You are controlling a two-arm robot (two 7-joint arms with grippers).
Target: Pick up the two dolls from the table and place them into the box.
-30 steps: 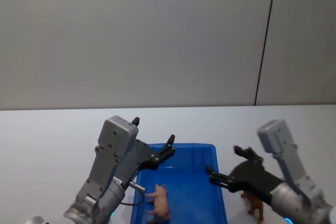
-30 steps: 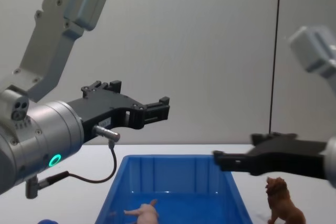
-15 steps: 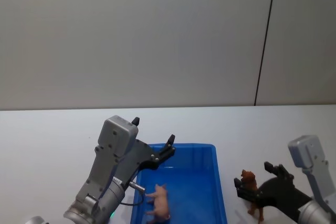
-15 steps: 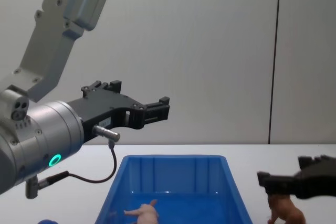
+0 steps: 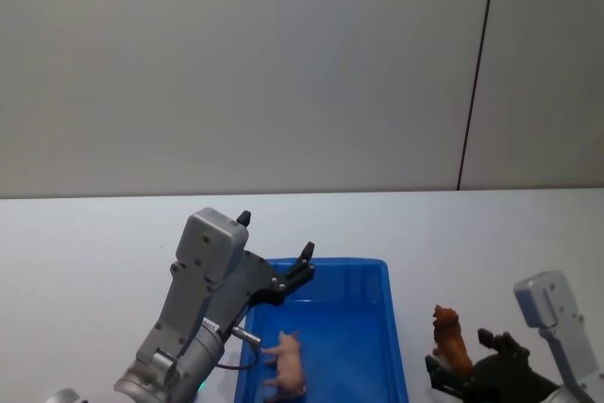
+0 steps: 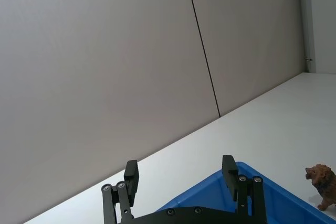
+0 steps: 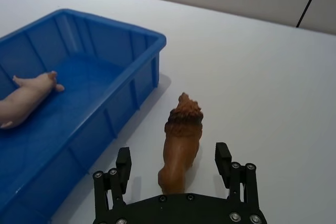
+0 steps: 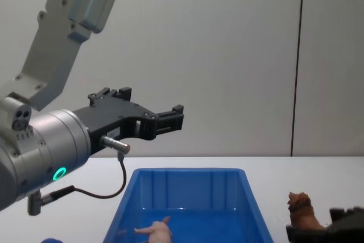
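Right end effector (image 7: 173,153) has dropped low, open around the lion (image 7: 181,140), which lies lengthwise between its fingers; left end effector (image 6: 179,167) idles open above the blue bin (image 5: 349,261).

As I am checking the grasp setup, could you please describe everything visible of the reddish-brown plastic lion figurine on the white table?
The reddish-brown lion figurine stands upright on the white table, close beside the outer wall of the blue plastic bin but apart from it. Glossy moulded plastic, shaggy mane, head pointing away from the right gripper, whose open fingers flank its hindquarters without visible contact.
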